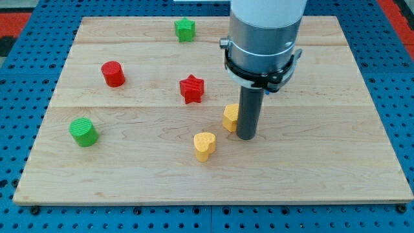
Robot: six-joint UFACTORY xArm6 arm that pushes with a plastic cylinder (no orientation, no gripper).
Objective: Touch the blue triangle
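No blue triangle shows in the camera view; it may be hidden behind the arm. My tip rests on the wooden board right of centre. It touches or nearly touches the right side of a yellow block, partly hidden by the rod. A yellow heart lies to the tip's lower left. A red star lies up and left of the tip.
A green star sits near the board's top edge. A red cylinder and a green cylinder stand at the left. The arm's grey body covers part of the board's top right. Blue pegboard surrounds the board.
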